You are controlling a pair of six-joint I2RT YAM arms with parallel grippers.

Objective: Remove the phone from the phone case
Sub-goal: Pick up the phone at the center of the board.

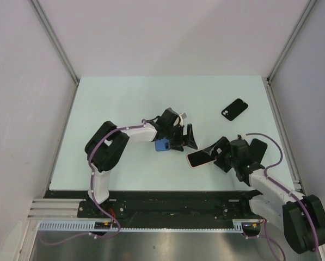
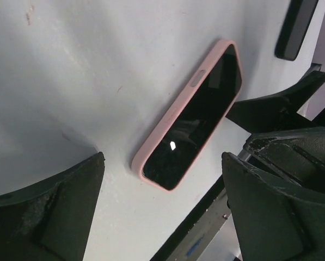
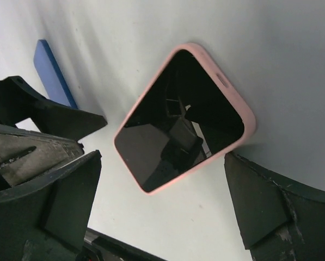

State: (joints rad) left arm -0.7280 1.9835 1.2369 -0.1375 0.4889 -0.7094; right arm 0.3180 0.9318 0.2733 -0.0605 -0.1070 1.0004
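Both tools are spread wide and hold nothing. The left tool (image 1: 185, 140) and the right tool (image 1: 219, 155) face each other, and the phone (image 2: 200, 117), seated in its pink phone case (image 2: 163, 120), lies flat on the tabletop (image 1: 124, 98) between them, just ahead of each one's fingers. The step in hand looks like the approach for a first grasp. Next, one tool probably needs to pin the case's edge while the other pries the phone loose.

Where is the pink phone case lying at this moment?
In the top view the pink phone case lies flat on the table, right of centre, between the left gripper and the right gripper.
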